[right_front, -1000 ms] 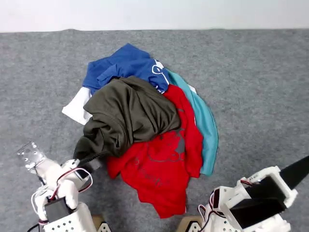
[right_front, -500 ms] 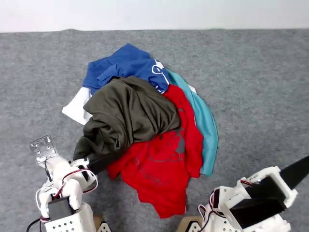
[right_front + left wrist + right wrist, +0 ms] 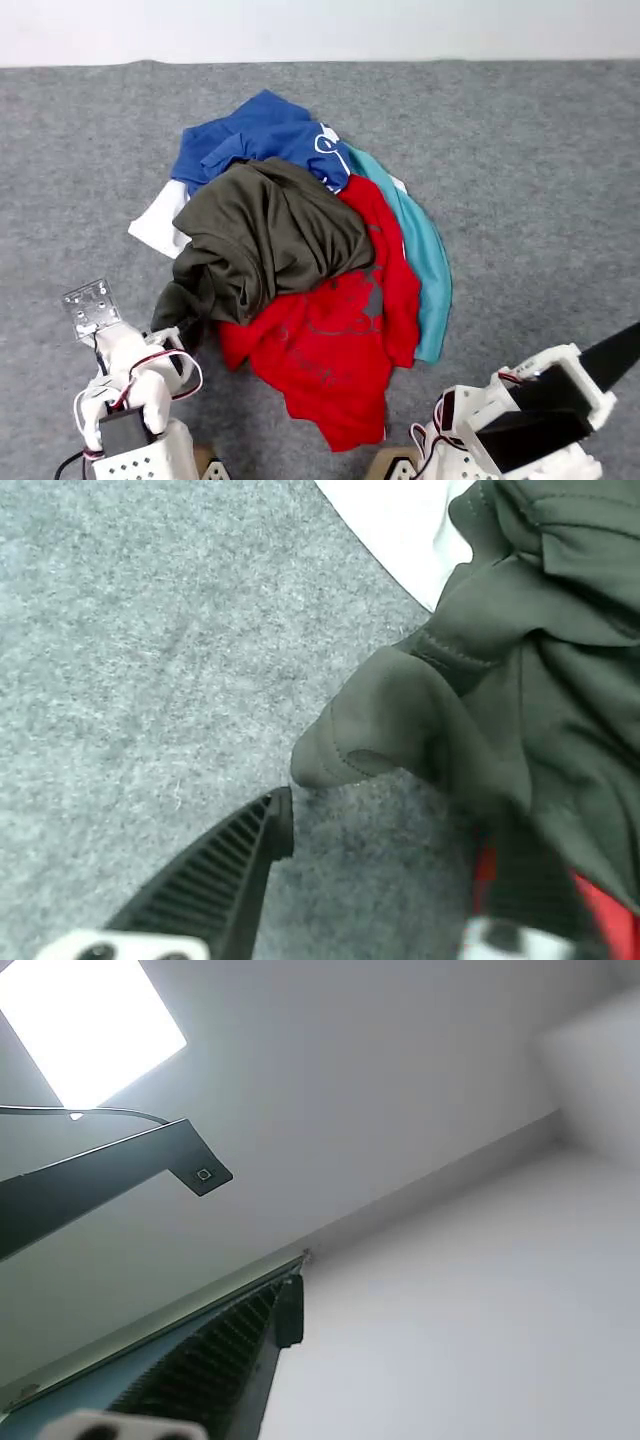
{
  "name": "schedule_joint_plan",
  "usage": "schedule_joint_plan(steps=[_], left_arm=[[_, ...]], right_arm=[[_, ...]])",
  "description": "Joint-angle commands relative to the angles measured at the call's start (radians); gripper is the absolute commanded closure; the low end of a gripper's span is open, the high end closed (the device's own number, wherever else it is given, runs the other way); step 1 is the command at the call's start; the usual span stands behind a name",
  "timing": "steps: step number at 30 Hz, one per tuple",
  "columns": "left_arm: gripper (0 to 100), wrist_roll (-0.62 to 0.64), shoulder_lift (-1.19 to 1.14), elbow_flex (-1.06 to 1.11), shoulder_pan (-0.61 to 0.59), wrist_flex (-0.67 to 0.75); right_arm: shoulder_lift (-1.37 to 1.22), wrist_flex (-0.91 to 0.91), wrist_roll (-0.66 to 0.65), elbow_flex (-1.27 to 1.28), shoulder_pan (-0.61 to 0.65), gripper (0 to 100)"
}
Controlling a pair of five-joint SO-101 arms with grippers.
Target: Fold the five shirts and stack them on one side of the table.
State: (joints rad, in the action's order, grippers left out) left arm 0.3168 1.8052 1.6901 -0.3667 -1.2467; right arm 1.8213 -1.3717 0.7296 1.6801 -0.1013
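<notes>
Several shirts lie heaped mid-table. An olive shirt [image 3: 265, 235] is on top, over a red shirt [image 3: 340, 345] in front, a blue shirt [image 3: 255, 140] behind, a teal shirt [image 3: 425, 255] on the right and a white shirt [image 3: 158, 225] poking out on the left. My left gripper [image 3: 183, 335] is closing at the olive shirt's front-left corner. In the left wrist view that corner [image 3: 375, 735] hangs just beyond the left gripper [image 3: 400, 865], whose ribbed black finger [image 3: 225, 875] rests low over the mat. My right arm [image 3: 530, 415] sits folded at the front right.
A grey mat [image 3: 540, 180] covers the table, with bare stretches left and right of the heap. A white wall runs along the far edge. The right wrist view looks up at the ceiling and a light panel [image 3: 85, 1025].
My left arm has turned its wrist a little, lowering the gripper slightly at the olive shirt's front-left corner. The shirts and the right arm have not moved.
</notes>
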Motion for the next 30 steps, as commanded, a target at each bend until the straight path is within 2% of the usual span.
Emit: schedule_joint_plan(steps=[1,3,8,11,19,24,27,30], left_arm=[[91,-0.014,0.003,-0.005,0.006,0.018],[99,-0.018,0.005,-0.005,0.006,0.020],[99,-0.075,0.005,-0.048,0.000,0.009],[99,-0.129,0.005,-0.140,0.006,-0.052],[99,-0.315,-0.002,-0.334,0.006,-0.074],[99,-0.344,-0.009,-0.521,0.008,-0.155],[99,-0.344,-0.109,-0.639,0.008,-0.199],[99,-0.344,-0.331,-0.809,0.015,-0.259]], right_arm=[[-0.008,-0.002,0.008,0.003,-0.012,14.1],[-0.008,-0.002,0.008,0.003,-0.012,14.1],[-0.008,-0.002,0.008,0.003,-0.012,14.1],[-0.008,-0.002,0.008,0.003,-0.012,14.1],[-0.008,-0.002,0.008,0.003,-0.012,14.1],[-0.008,-0.002,0.008,0.003,-0.012,14.1],[-0.008,-0.002,0.008,0.003,-0.012,14.1],[-0.008,-0.002,0.008,0.003,-0.012,14.1]])
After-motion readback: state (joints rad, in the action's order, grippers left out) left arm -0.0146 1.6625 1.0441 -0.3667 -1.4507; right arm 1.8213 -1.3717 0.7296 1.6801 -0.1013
